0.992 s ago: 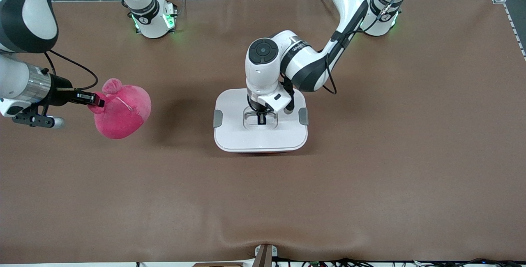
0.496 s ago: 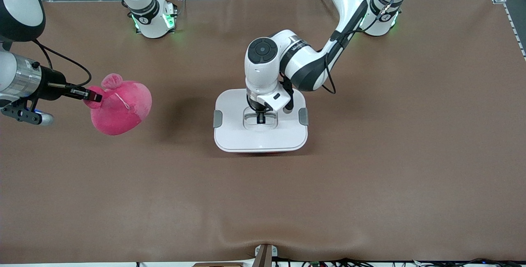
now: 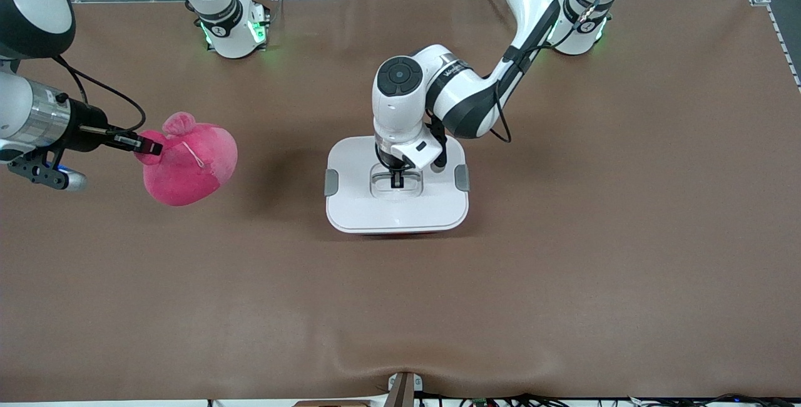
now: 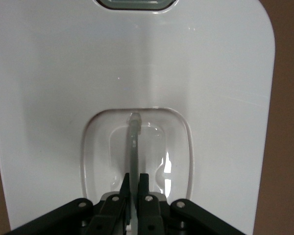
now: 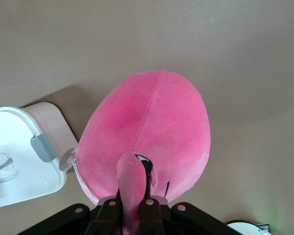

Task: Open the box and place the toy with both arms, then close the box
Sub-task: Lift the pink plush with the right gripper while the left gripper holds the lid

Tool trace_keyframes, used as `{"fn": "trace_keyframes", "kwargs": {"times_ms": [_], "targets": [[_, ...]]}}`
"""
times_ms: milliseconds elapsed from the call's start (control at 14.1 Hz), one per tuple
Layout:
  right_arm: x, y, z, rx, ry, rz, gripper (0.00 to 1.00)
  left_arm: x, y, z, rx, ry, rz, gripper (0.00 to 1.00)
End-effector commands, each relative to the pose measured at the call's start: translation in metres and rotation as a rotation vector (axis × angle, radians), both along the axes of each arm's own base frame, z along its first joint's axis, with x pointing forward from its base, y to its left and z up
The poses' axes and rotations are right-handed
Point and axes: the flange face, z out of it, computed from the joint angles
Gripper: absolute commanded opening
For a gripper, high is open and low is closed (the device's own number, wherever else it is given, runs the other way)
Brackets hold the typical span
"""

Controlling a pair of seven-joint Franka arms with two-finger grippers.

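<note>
At the table's (image 3: 563,257) middle, the box (image 3: 400,230), white lid (image 3: 357,203) not yet off, grey clips (image 3: 331,181) at nine and three o'clock on its rim. Over the lid's centre, the left gripper (image 3: 396,180), pinched tight on the thin clear handle (image 4: 133,142) in the recess. It closed there within the last second, lid not raised.

At nine o'clock from the box, well apart and up in the air, the toy (image 3: 191,166), clamped by one ear flap in the right gripper (image 3: 147,144). Carried a touch higher and a little toward the box since a second ago. Judged from that: toy in approach, opening lagging, so nothing to drop it into yet.

Open room: bare brown cloth at six o'clock and at three o'clock of the box, good for setting the lid down. Straight lane between toy and box. Tightest spot at twelve o'clock, the left arm's elbow above the box rim; risk of plush brushing that wrist on the way in.
</note>
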Motion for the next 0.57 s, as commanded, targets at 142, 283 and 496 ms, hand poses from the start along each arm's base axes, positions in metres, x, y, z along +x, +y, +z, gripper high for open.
{"fn": "trace_keyframes", "kwargs": {"times_ms": [142, 283, 496], "targets": [[-0.001, 0.007, 0.011, 0.013, -0.001, -0.019, 0.00, -0.004, 0.004, 0.019, 0.032, -0.009, -0.045, 0.00], [-0.001, 0.009, 0.011, 0.024, 0.011, -0.059, 0.00, -0.003, 0.006, 0.025, 0.030, -0.012, -0.042, 0.00], [0.000, 0.007, 0.011, 0.048, 0.028, -0.123, 0.00, -0.001, 0.008, 0.034, 0.019, -0.015, -0.034, 0.00]]}}
